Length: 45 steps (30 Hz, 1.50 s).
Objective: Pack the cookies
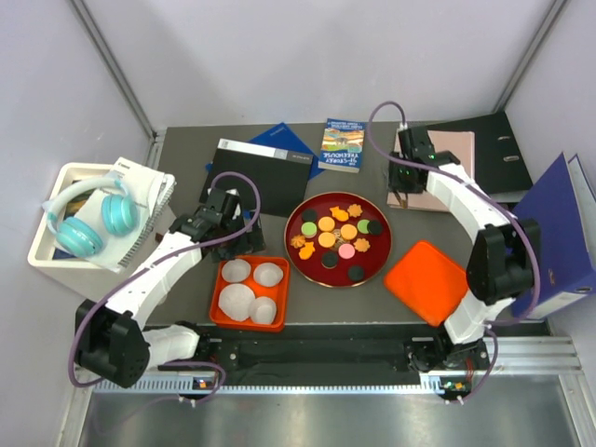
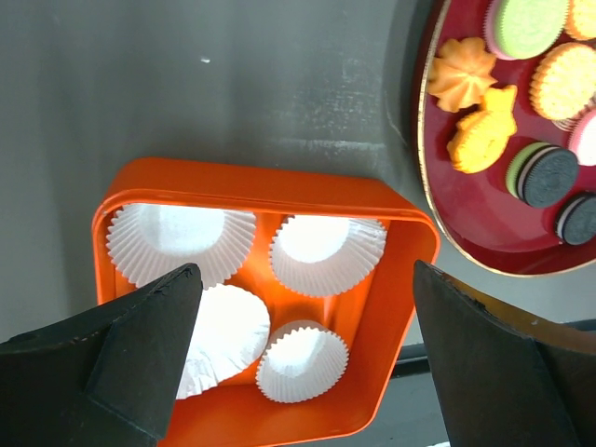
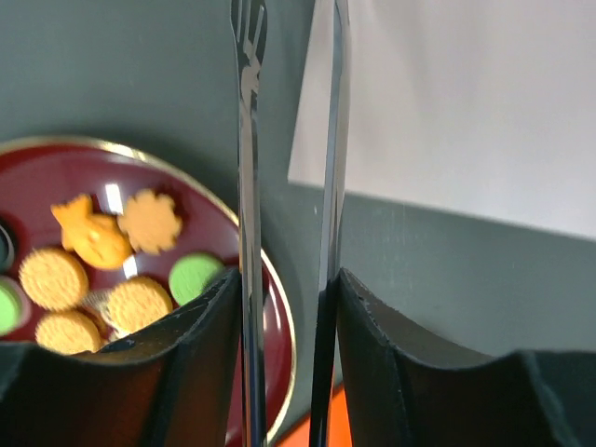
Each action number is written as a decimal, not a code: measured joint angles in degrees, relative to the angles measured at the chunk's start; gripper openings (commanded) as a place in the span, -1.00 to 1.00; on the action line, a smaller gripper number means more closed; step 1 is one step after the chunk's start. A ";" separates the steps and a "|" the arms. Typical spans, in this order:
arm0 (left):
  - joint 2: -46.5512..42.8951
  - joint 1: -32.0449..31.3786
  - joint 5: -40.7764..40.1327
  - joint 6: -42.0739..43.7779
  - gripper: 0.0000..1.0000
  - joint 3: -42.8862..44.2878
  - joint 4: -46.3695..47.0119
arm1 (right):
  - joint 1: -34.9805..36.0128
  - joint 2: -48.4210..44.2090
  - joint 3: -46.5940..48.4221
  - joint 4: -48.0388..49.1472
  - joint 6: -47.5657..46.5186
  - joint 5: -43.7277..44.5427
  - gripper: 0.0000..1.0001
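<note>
Tongs (image 3: 247, 186) are clamped in the right gripper (image 3: 286, 289), the left gripper (image 2: 305, 279) is spread wide over the orange box (image 2: 261, 182), and, seemingly, the cookies (image 1: 335, 237) must be reached first.

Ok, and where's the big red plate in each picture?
Top external: the red plate sits in the middle of the picture.
Left wrist: it is in the top right corner, cut off by the edge, to the right of the orange tray.
Right wrist: it is on the left side, partly behind the metal tongs.
Shared landmark: the plate's thin gold rim, with cookies inside it, shows in all three.
</note>
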 measured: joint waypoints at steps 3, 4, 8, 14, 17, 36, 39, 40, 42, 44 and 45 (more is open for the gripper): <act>-1.07 -0.15 0.22 -0.09 0.98 -0.48 0.61 | 0.37 -4.59 -5.55 -0.28 0.04 -0.70 -0.14; -1.40 -0.15 0.22 -0.09 0.98 -0.63 0.92 | 0.61 -6.29 -6.91 -0.50 0.09 -0.90 -0.14; -2.10 -0.15 0.22 -0.09 0.98 -1.20 1.77 | 1.07 -12.74 -9.90 -0.90 0.52 -0.44 -0.07; -2.08 -0.15 0.87 -0.11 0.98 -2.69 2.78 | 0.83 -12.35 -10.36 -2.05 1.18 5.53 -0.05; -2.05 -0.15 1.25 -0.11 0.98 -3.08 2.95 | -0.22 -8.17 -10.36 -2.10 1.64 7.87 -0.04; -2.03 -0.26 1.44 -0.11 0.98 -3.61 3.37 | -4.44 10.47 -5.68 -2.93 1.97 11.34 0.69; -2.03 -0.26 1.44 -0.11 0.98 -3.63 3.37 | -4.44 11.19 -5.66 -2.84 1.75 12.02 0.65; -2.01 -0.28 1.44 -0.11 0.98 -3.63 3.39 | -4.44 11.65 -5.66 -2.82 1.68 12.24 0.63; -1.79 -0.33 1.46 -0.11 0.98 -3.63 3.39 | -4.44 12.55 -5.35 -3.04 1.49 12.46 0.55; -1.53 -0.35 1.46 -0.11 0.98 -3.63 3.39 | -4.46 12.72 -5.29 -2.51 1.62 12.81 0.47; -1.42 -0.35 1.46 -0.11 0.98 -3.63 3.37 | -4.44 12.79 -5.29 -2.38 1.60 12.79 0.32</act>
